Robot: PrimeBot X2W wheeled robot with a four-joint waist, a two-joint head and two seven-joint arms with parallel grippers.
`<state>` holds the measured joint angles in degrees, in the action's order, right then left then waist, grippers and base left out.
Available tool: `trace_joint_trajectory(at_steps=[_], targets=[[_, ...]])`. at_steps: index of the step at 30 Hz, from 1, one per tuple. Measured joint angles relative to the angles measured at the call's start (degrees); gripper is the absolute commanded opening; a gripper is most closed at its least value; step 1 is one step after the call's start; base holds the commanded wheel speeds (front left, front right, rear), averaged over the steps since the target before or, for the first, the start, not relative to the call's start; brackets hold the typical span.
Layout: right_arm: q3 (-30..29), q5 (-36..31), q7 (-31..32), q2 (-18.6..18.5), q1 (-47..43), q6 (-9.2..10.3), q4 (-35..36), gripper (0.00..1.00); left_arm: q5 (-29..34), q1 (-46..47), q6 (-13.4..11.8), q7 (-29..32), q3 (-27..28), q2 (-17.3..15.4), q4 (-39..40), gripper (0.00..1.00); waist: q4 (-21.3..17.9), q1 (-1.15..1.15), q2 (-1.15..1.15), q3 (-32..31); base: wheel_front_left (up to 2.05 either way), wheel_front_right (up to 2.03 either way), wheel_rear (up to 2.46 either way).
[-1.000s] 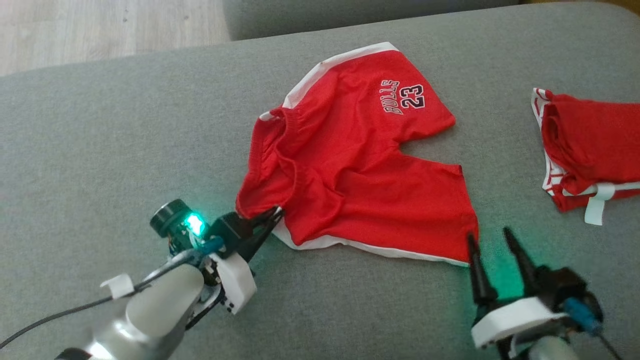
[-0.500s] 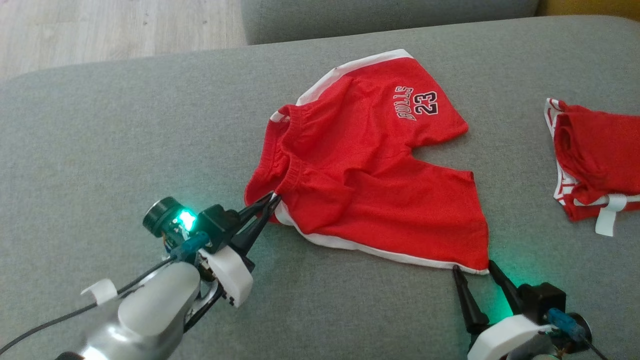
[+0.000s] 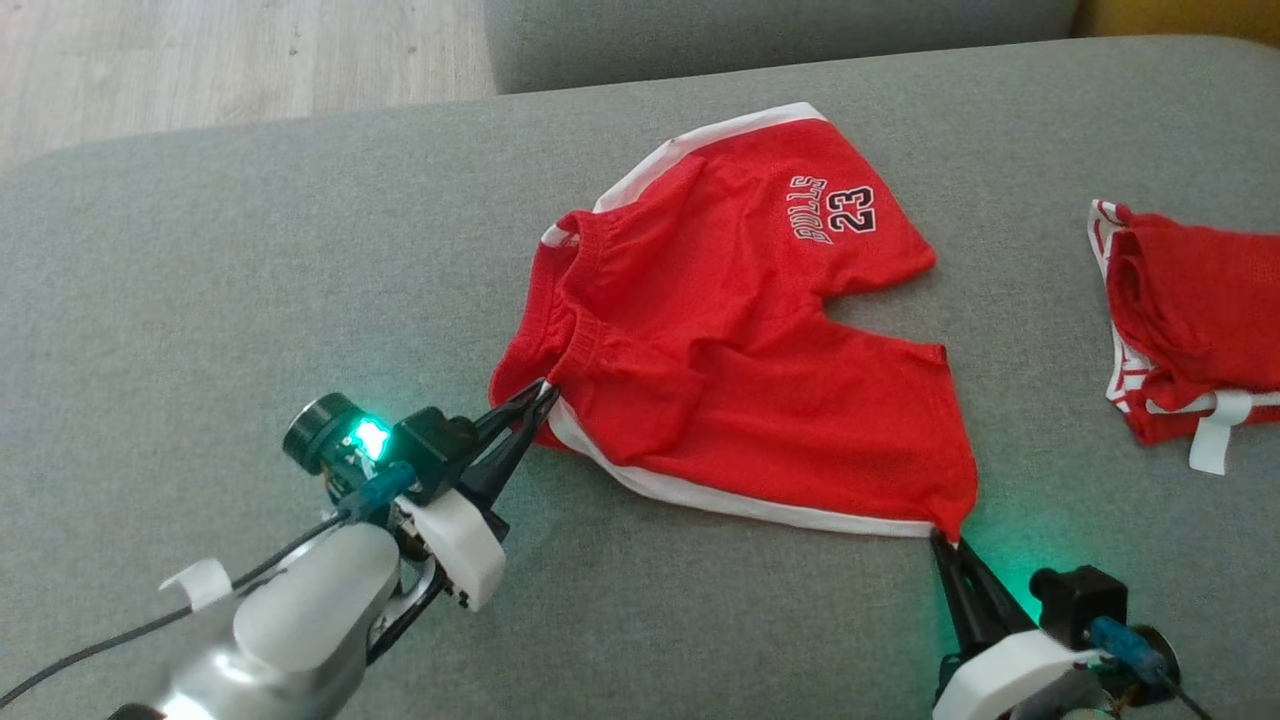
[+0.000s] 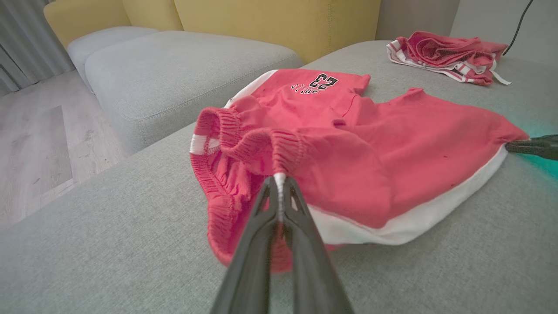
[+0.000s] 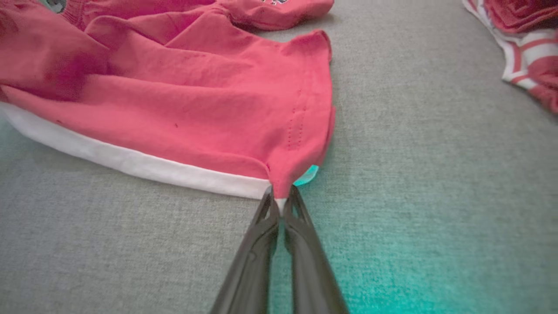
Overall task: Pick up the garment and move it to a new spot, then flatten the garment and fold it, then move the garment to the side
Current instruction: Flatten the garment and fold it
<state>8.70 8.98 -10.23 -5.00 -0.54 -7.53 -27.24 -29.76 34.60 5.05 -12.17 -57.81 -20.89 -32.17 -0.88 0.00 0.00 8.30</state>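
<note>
Red shorts (image 3: 740, 340) with white side stripes and a "BULLS 23" print lie spread on the grey sofa cushion (image 3: 200, 260). My left gripper (image 3: 545, 392) is shut on the near end of the waistband, at the white stripe (image 4: 279, 179). At the lower right, my right gripper (image 3: 943, 537) is shut on the near corner of the leg hem (image 5: 281, 196). The shorts (image 4: 348, 139) are bunched at the waistband, and the near leg (image 5: 196, 100) lies mostly flat.
A second red and white garment (image 3: 1180, 320) lies folded at the cushion's right edge, also seen in the left wrist view as a bundle (image 4: 444, 54). Wooden floor (image 3: 200, 50) lies beyond the cushion's far left. Another grey cushion (image 4: 174, 69) and a yellow sofa back (image 4: 270, 22) stand behind.
My right gripper was open beside the leg hem corner and has shut on it. The left gripper has kept its hold on the waistband. The camera shifted slightly at first.
</note>
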Motion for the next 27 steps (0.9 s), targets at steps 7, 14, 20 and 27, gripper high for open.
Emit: trace_joint_trajectory(at_steps=[7, 14, 20, 27], targets=[[-1.18, -0.34, -1.40, -0.54, 0.19, 0.00, 2.50, 0.00, -1.68, -0.14, -0.58, -0.48, 1.32, -0.31, 1.23, 0.00, -0.40, 0.00, 0.00, -1.09, 0.00, 0.00, 0.00], [-3.31, 1.45, 1.14, -4.81, 5.72, 0.00, 11.89, 0.00, -5.32, -0.20, -1.02, -1.11, 5.66, -0.42, 6.13, 0.00, -0.97, 0.00, 0.00, -2.91, 0.00, 0.00, 0.00], [-2.34, 4.55, 7.95, -12.02, 14.44, 0.00, 18.91, 0.00, -8.73, 3.63, -1.54, -0.94, 9.17, 0.18, 8.86, 0.00, -1.15, 0.00, 0.00, -5.29, 0.00, 0.00, 0.00], [0.86, 7.04, 14.36, -17.16, 26.21, 0.00, 22.01, 0.00, -11.55, 9.17, -4.09, -0.52, 13.63, 2.30, 9.55, 0.00, -1.17, -0.01, 0.00, -8.40, 0.00, 0.00, 0.00]])
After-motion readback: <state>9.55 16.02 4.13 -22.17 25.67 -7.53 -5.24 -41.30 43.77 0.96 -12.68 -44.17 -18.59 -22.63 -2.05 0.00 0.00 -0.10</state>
